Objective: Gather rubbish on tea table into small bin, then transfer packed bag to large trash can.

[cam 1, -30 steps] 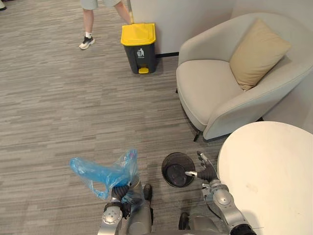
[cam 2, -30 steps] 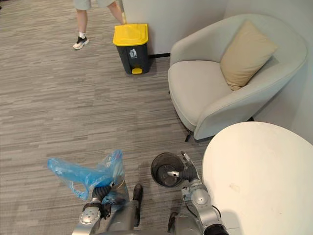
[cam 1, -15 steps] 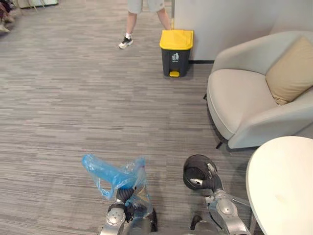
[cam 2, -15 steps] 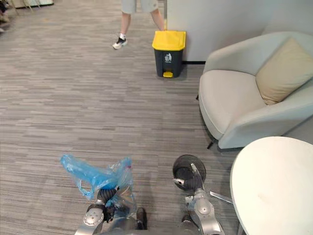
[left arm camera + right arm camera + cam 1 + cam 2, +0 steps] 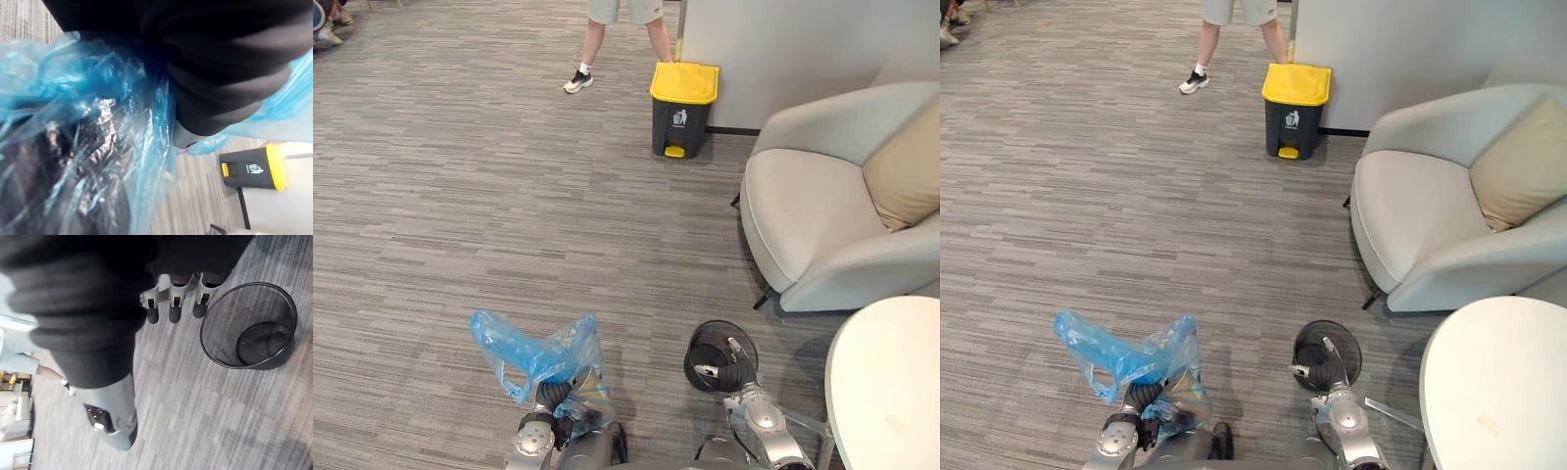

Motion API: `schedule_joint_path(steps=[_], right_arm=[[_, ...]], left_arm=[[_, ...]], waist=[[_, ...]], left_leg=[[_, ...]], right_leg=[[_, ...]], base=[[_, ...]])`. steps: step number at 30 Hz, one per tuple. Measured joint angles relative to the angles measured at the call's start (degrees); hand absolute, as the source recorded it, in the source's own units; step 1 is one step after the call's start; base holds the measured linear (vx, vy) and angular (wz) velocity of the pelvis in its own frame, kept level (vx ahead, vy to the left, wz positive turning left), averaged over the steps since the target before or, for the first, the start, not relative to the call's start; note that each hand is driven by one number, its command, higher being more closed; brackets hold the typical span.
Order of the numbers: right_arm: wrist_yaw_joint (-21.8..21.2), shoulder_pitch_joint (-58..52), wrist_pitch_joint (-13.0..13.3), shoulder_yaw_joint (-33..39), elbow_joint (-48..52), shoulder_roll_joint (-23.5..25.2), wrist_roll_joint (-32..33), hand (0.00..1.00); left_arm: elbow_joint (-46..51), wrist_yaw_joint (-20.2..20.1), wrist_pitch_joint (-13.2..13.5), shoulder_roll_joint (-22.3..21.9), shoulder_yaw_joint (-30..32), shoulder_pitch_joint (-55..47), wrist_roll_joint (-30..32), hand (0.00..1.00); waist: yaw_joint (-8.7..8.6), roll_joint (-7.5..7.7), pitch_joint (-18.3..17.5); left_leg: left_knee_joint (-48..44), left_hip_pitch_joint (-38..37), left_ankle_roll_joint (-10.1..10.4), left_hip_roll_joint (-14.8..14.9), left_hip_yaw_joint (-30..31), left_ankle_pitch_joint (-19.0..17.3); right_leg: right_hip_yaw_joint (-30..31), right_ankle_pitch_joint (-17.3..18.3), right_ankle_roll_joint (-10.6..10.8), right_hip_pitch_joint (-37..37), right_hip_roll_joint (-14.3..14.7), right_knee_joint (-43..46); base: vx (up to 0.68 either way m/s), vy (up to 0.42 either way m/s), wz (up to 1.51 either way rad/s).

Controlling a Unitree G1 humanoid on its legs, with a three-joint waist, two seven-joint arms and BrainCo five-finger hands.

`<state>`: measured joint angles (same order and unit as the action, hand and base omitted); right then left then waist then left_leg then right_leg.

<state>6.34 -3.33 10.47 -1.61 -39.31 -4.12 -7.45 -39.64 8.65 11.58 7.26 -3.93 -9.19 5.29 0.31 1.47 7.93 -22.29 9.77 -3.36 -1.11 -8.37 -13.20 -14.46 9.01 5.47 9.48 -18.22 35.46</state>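
Left hand [image 5: 552,397] clutches the blue bag [image 5: 532,354] (neck bunched, held up); right hand [image 5: 732,369], fingers straight, hangs beside the mesh bin [image 5: 711,333].

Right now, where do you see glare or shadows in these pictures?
Left wrist view: white glints on the translucent blue plastic bag gripped by the left hand. Left eye view: even light, a soft shadow under the grey armchair, no glare on the grey carpet.

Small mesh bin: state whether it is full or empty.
Empty: the right wrist view looks into the small mesh bin and shows its bare bottom.
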Motion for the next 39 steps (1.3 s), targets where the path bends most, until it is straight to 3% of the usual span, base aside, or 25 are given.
schedule_joint_path(steps=[1, 2, 3, 6, 8, 9, 10, 11, 13, 15, 17, 18, 19, 22, 24, 25, 26, 29, 32, 34, 35, 37, 39], right_arm=[[0.0, -0.3, -0.1, -0.1, 0.0, 0.0, 0.0, 0.00], [-0.2, -1.1, -0.1, -0.1, -0.3, 0.6, 0.0, 0.00], [-0.2, -1.4, -0.2, -0.1, -0.6, 0.9, 0.0, 0.00], [-0.1, -1.8, -0.3, 1.1, -1.1, 0.2, 0.1, 0.00], [0.0, -2.6, -0.4, 2.4, -1.1, -0.1, 0.1, 0.00], [0.0, -3.1, -0.4, 2.8, -1.0, -0.3, 0.1, 0.00], [0.0, -3.7, -0.5, 3.8, -1.1, -1.0, 0.2, 0.00], [0.1, -4.0, -0.7, 4.3, -1.0, -1.4, 0.3, 0.00], [0.2, -3.3, -0.8, 5.4, 0.1, -1.2, 0.9, 0.00], [0.2, -3.7, -0.9, 5.3, 2.4, -0.4, 1.5, 0.00], [0.8, -4.3, -0.7, 5.2, 4.2, 0.6, 2.7, 0.00], [1.2, -4.2, -0.6, 5.2, 4.6, 1.2, 3.5, 0.00], [1.3, -3.9, -0.6, 5.4, 4.5, 1.4, 3.8, 0.00], [1.2, -2.0, -0.6, 6.0, 1.7, 1.4, 4.6, 0.00], [1.3, -1.6, -0.7, 6.3, -0.5, 0.6, 4.6, 0.00], [1.3, -1.7, -0.8, 6.2, -1.1, -0.8, 4.6, 0.00], [1.2, -1.5, -0.9, 6.1, -2.0, -0.7, 4.6, 0.00], [1.1, -2.3, -0.9, 5.9, -2.4, 0.6, 4.6, 0.00], [1.0, -1.2, -0.9, 5.8, -2.5, 0.8, 4.6, 0.00], [1.0, -1.2, -1.0, 5.7, -2.8, 1.2, 4.6, 0.00], [0.9, -1.2, -1.0, 5.7, -3.0, 1.4, 4.6, 0.00], [0.9, -0.6, -1.0, 5.0, -3.9, 1.3, 4.4, 0.00], [0.9, 0.8, -1.0, 5.0, -5.0, 1.1, 3.8, 0.00]], left_arm=[[0.2, 0.0, 0.0, 0.1, 0.0, -0.1, 0.0, 1.00], [0.8, 0.1, 0.0, 0.5, 0.2, -0.1, 0.0, 1.00], [1.0, 0.1, -0.1, 0.8, 1.1, 0.4, 0.0, 1.00], [0.9, 0.1, -0.1, 0.9, 1.9, 2.1, 0.0, 1.00], [0.9, 0.1, -0.2, 0.8, 1.9, 2.7, 0.0, 1.00], [0.9, 0.1, -0.1, 0.9, 1.9, 3.1, 0.1, 1.00], [0.3, 0.1, -0.2, 0.2, 1.9, 4.2, 0.1, 1.00], [0.5, 0.1, 0.0, -0.3, 2.1, 4.2, 0.2, 1.00], [0.9, 0.1, -0.1, -0.6, 2.5, 4.2, 0.2, 1.00], [1.3, 0.0, -0.3, -1.8, 3.7, 3.9, 0.2, 1.00], [2.6, -0.1, -0.6, -2.0, 3.5, 3.1, 0.2, 1.00], [3.5, -0.1, -0.8, -2.0, 3.5, 3.0, 0.2, 1.00], [3.9, -0.3, -0.8, -2.0, 3.5, 3.1, 0.2, 1.00], [3.2, -1.1, -1.2, -2.0, 3.3, 3.8, 0.3, 1.00], [2.8, -1.1, -1.2, -2.3, 3.3, 3.8, 0.5, 1.00], [2.4, -1.1, -1.2, -2.9, 3.2, 3.8, 0.5, 1.00], [1.7, -1.1, -1.2, -2.9, 3.1, 4.0, 0.5, 1.00], [0.8, -1.1, -1.3, -1.5, 2.1, 4.0, 0.9, 1.00], [0.8, -1.1, -1.5, -1.0, 1.8, 2.8, 1.1, 1.00], [0.8, -1.1, -1.8, -0.2, 1.0, 1.6, 1.1, 1.00], [0.9, -1.0, -1.8, 0.2, 1.0, 1.2, 1.1, 1.00], [0.8, -1.0, -1.8, 1.6, 0.3, 1.2, 1.0, 1.00], [0.9, -1.0, -1.8, 2.3, 0.6, 1.9, 0.8, 1.00]], waist=[[-0.38, -0.09, 0.2], [-1.17, -0.71, 0.6], [-1.21, -0.14, 0.4], [-2.46, 0.48, 0.9], [-2.94, 0.76, 0.8], [-2.93, 1.46, 0.5], [-3.13, 0.69, 0.7], [-2.54, -1.25, 0.1], [-2.63, -3.01, 0.2], [-2.34, -2.97, 0.4], [-2.34, -2.55, 0.6], [-2.03, -1.64, 0.6], [-1.98, -1.18, 0.6], [-1.70, -0.73, 1.0], [-0.98, -1.46, 1.5], [-0.80, -4.01, 1.9], [-0.80, -4.04, 2.2], [-0.92, -0.91, 0.7], [-1.19, -0.44, 0.5], [-1.78, -0.33, 0.6], [-2.00, -0.30, 0.6], [-2.52, -0.48, 0.5], [-2.63, -0.62, 0.6]], left_leg=[[0.0, -0.6, -0.3, -0.1, 1.0, -0.2], [-0.3, -1.2, -1.0, 0.1, 3.6, -0.4], [-0.1, -1.6, -1.0, 0.1, 5.5, -0.6], [0.1, -3.4, 0.2, -1.1, 10.7, -0.8], [-0.3, -5.1, 1.9, -2.7, 14.0, -1.8], [-0.8, -5.4, 2.7, -3.5, 15.1, -2.3], [-2.3, -5.9, 3.6, -3.6, 16.9, -3.9], [-2.7, -6.3, 4.7, -1.9, 16.9, -4.6], [-6.1, -5.0, 6.9, 0.6, 15.0, -5.0], [-19.3, -0.9, 10.4, 4.3, 10.2, -3.3], [-28.8, 2.0, 9.4, 10.1, 4.4, -4.2], [-29.5, 3.6, 7.6, 12.7, 1.6, -5.2], [-27.3, 4.9, 7.0, 13.4, 0.7, -5.6], [-14.9, 7.8, 7.0, 11.8, 1.9, -5.2], [-3.1, 7.6, 9.1, 9.9, 5.9, -0.5], [0.4, 6.6, 9.6, 11.1, 7.2, 7.8], [-0.5, 6.2, 8.7, 10.7, 6.8, 8.6], [-1.4, 5.3, 6.5, 6.5, 1.5, 3.9], [-1.5, 3.7, 4.5, 5.2, -4.0, 0.8], [1.0, -0.9, 3.7, 4.8, -6.9, -0.6], [1.8, -2.5, 3.4, 4.9, -7.5, -1.0], [4.0, -7.0, 3.2, 5.7, -10.2, -2.0], [4.8, -8.9, 3.7, 7.2, -12.2, -2.2]], right_leg=[[2.2, -0.8, -1.7, 2.0, 0.3, 4.0], [6.2, 2.7, 0.1, 4.3, 3.5, 6.8], [8.4, 5.2, 0.0, 6.1, 7.3, 5.9], [11.7, 5.8, -1.0, 9.4, 14.1, -0.2], [16.0, 5.1, -1.5, 9.5, 16.4, -4.6], [16.9, 3.6, -2.5, 9.2, 16.2, -6.7], [14.7, 0.9, -4.4, 7.7, 15.7, -6.0], [12.9, 1.5, -5.2, 6.7, 16.5, -7.3], [10.6, 1.9, -6.1, 4.1, 17.8, -10.0], [9.1, 2.6, -7.7, -1.5, 19.6, -13.0], [8.2, 2.9, -8.7, -6.4, 21.1, -15.7], [8.3, 3.0, -8.9, -8.5, 21.2, -17.5], [8.6, 2.9, -8.9, -9.4, 20.9, -18.5], [10.7, 2.7, -8.4, -9.8, 19.2, -19.9], [13.7, 3.2, -6.0, -9.9, 18.2, -20.2], [15.6, 4.4, -3.9, -10.3, 19.5, -19.7], [16.7, 5.2, -3.1, -10.3, 19.3, -19.1], [22.4, 8.2, -0.2, -8.1, 14.3, -16.8], [26.9, 8.7, 1.7, -3.1, 12.6, -8.1], [22.5, 5.8, 4.9, 1.6, 11.2, 2.6], [20.5, 5.0, 4.2, 2.7, 10.6, 5.3], [10.3, 7.8, -1.0, 6.3, 8.5, 8.9], [3.0, 8.8, -3.0, 9.1, 8.6, 7.2]], base=[[0.25, 0.098, 0.75], [0.25, 0.010, 0.86], [0.25, -0.019, 0.86], [0.24, -0.072, 1.01], [0.27, -0.121, 1.10], [0.31, -0.185, 1.25], [0.31, -0.175, 0.96], [0.32, -0.171, 0.82], [0.30, -0.144, 0.49], [0.29, -0.164, 0.34], [0.24, -0.097, 0.07], [0.25, -0.053, 0.00], [0.26, 0.059, -0.16], [0.16, 0.124, -0.28], [0.19, 0.276, -0.66], [0.19, 0.319, -0.72], [0.18, 0.332, -0.64], [0.20, 0.323, -0.61], [0.19, 0.218, -0.79], [0.26, 0.138, -0.73], [0.28, 0.067, -0.61], [0.32, 0.008, -0.58], [0.35, -0.073, -0.54]])
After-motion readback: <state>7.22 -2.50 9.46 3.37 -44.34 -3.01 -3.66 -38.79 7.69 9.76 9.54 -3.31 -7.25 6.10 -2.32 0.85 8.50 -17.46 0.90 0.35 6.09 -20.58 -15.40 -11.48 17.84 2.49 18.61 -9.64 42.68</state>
